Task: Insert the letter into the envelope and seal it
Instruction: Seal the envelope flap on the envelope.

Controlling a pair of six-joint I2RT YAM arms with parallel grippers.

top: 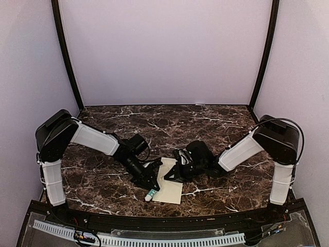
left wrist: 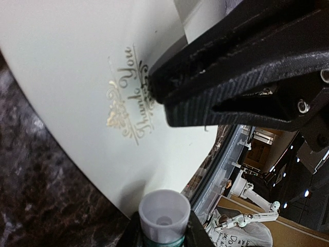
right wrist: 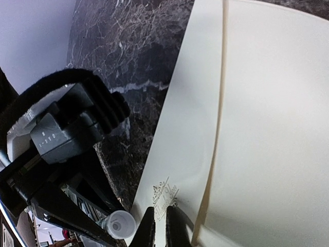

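Both clenched: left jaws grip white-capped tube (left wrist: 164, 218) at envelope (top: 170, 193) edge; right jaws press its emblem (left wrist: 125, 100).

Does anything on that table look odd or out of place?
Only a little: the envelope lies askew to the table edge, and the left fingers grip a small white-tipped teal tube at its near corner. Nothing looks spilled or torn.

We find the envelope (top: 172, 191) on the table's (top: 205, 123) six o'clock side; the tube (top: 149, 195) sits just beside it at eight o'clock.
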